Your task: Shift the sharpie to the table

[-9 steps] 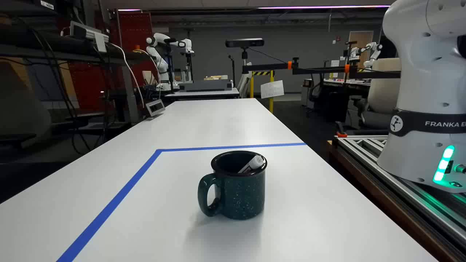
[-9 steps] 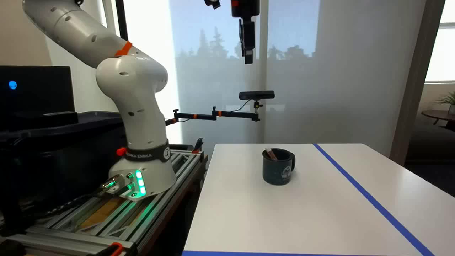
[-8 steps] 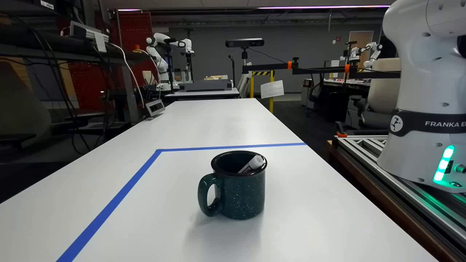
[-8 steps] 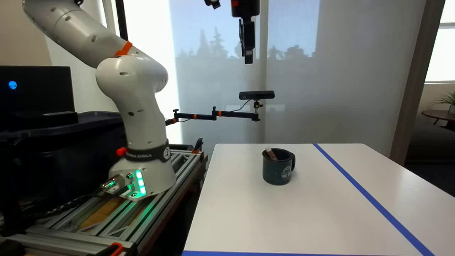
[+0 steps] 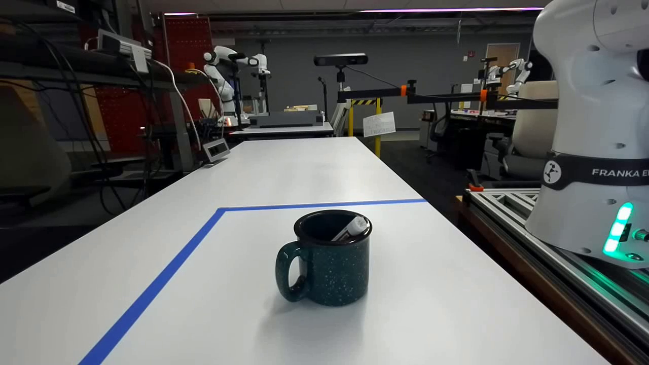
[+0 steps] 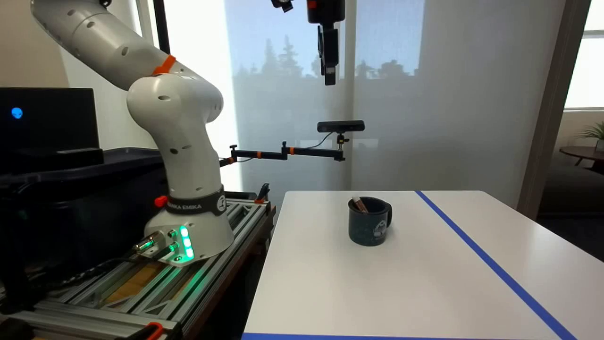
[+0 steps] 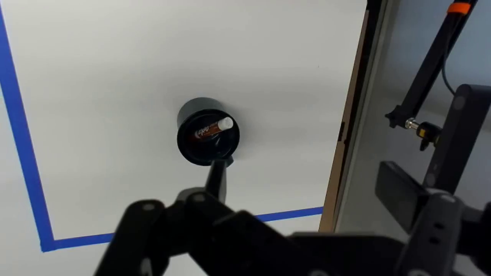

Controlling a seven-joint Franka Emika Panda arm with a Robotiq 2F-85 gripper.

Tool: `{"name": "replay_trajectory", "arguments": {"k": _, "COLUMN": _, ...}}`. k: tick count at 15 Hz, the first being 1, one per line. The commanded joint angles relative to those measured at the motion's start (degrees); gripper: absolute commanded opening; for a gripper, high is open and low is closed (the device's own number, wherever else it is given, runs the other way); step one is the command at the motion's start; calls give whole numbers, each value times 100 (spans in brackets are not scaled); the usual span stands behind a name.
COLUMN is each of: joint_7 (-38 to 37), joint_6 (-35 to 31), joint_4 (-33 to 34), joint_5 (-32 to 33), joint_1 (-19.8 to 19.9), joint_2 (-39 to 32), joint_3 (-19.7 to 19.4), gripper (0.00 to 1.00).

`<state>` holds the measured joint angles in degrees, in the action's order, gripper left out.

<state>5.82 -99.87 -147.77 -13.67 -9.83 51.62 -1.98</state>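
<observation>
The sharpie (image 7: 214, 128), a marker with a reddish-brown barrel and a whitish end, leans inside the dark teal mug (image 7: 193, 105). Its whitish end shows at the rim in both exterior views (image 5: 352, 229) (image 6: 360, 204); its lower part is hidden in the mug. The mug stands upright on the white table (image 5: 299, 172), inside the blue tape lines. My gripper (image 7: 303, 166) is open and empty, with its fingers wide apart. In an exterior view the gripper (image 6: 329, 78) hangs high above the table and mug, touching neither.
Blue tape (image 6: 490, 259) marks the table. A black camera on a jointed arm (image 6: 340, 126) stands beyond the table edge, and also shows in the wrist view (image 7: 458, 134). The white robot base (image 6: 193, 231) sits on a metal-framed bench beside the table.
</observation>
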Motion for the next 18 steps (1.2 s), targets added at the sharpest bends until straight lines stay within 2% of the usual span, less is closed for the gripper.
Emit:
{"name": "replay_trajectory", "arguments": {"k": 1, "joint_7": -42, "joint_6": -71, "joint_4": 69, "joint_5": -158, "joint_1": 188, "joint_2": -403, "joint_3": 47, "gripper": 100}}
{"name": "replay_trajectory", "arguments": {"k": 6, "joint_7": -126, "joint_6": -66, "joint_4": 269, "joint_5": -547, "joint_1": 316, "joint_2": -1370, "joint_3": -98, "gripper": 100}}
{"name": "replay_trajectory", "arguments": {"k": 11, "joint_7": -393, "joint_6": -703, "joint_4": 428, "joint_5": -1126, "joint_1": 545, "joint_2": -2342, "joint_3": -125, "gripper": 100}}
{"name": "replay_trajectory", "arguments": {"k": 18, "joint_7": -855, "joint_6": -1158, "joint_4": 704, "joint_5": -1770, "joint_1": 724, "joint_2": -3579, "joint_3": -87, "gripper": 100}}
